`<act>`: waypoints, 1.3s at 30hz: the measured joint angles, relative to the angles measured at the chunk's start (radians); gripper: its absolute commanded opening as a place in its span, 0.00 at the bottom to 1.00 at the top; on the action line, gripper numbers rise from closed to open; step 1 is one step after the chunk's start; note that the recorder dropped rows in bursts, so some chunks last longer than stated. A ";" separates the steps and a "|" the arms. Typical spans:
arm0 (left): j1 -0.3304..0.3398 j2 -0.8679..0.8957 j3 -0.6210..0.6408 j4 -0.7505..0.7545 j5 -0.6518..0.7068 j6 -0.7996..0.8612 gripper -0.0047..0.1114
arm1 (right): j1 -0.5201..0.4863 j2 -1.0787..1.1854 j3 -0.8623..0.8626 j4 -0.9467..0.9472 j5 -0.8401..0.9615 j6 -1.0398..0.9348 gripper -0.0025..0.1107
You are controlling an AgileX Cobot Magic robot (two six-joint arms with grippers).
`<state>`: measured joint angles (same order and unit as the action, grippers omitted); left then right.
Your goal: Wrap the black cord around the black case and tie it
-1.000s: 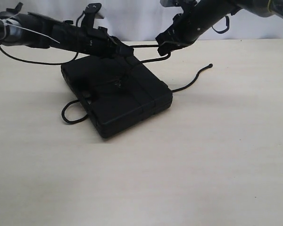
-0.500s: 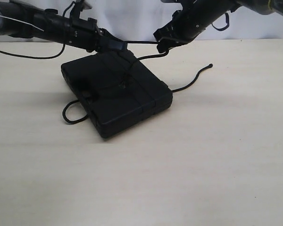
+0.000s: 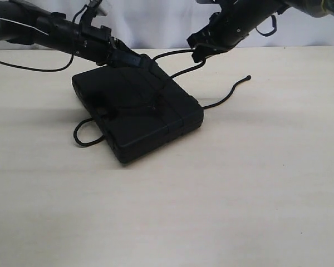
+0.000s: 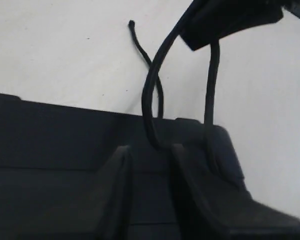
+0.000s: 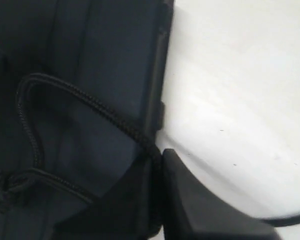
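Exterior view gives the whole layout: a flat rectangular matte black plastic case [image 3: 139, 117] sits at an angle on a pale beige tabletop [image 3: 239, 194] with a white backdrop [image 3: 156, 22] behind. A thin matte black braided cord [image 3: 222, 99] crosses its lid, one loop poking out on the left and a knobbed tail lying off to the right. The left gripper [image 3: 138, 60] is raised over the case's far corner, and the right gripper [image 3: 200, 51] is raised just beyond it with two strands drooping back to the case. You can't judge the grips from there, so the wrist views help. Right wrist view has the right gripper [image 5: 157, 165] pinched closed on the cord [image 5: 75, 95], right over the case's [image 5: 90, 50] edge (there's also a small knot further along the lid). Left wrist view shows the left gripper [image 4: 150, 150] with fingers apart, the gap wider than the cord [image 4: 150, 90]. A bend of cord hooks down at that gap, unclamped, just above the case [image 4: 50, 135].
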<state>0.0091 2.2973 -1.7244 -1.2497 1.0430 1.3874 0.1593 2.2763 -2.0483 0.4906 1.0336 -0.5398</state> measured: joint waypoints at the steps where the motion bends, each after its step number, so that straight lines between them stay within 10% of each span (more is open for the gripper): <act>1: 0.000 0.000 0.000 0.010 -0.006 0.000 0.52 | -0.006 0.000 0.000 -0.007 -0.003 0.000 0.06; 13: -0.064 -0.081 0.000 0.246 -0.032 -0.062 0.61 | -0.015 0.000 0.000 -0.022 -0.027 0.055 0.06; 27: -0.322 -0.105 0.024 0.705 -0.336 -0.423 0.60 | -0.015 0.000 0.000 0.008 -0.029 0.058 0.06; 39: -0.324 -0.063 0.024 0.781 -0.399 -0.494 0.11 | -0.015 0.000 0.000 0.010 -0.029 0.101 0.09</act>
<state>-0.3153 2.2345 -1.7007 -0.4688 0.6445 0.8935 0.1439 2.2763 -2.0483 0.5010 1.0046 -0.4386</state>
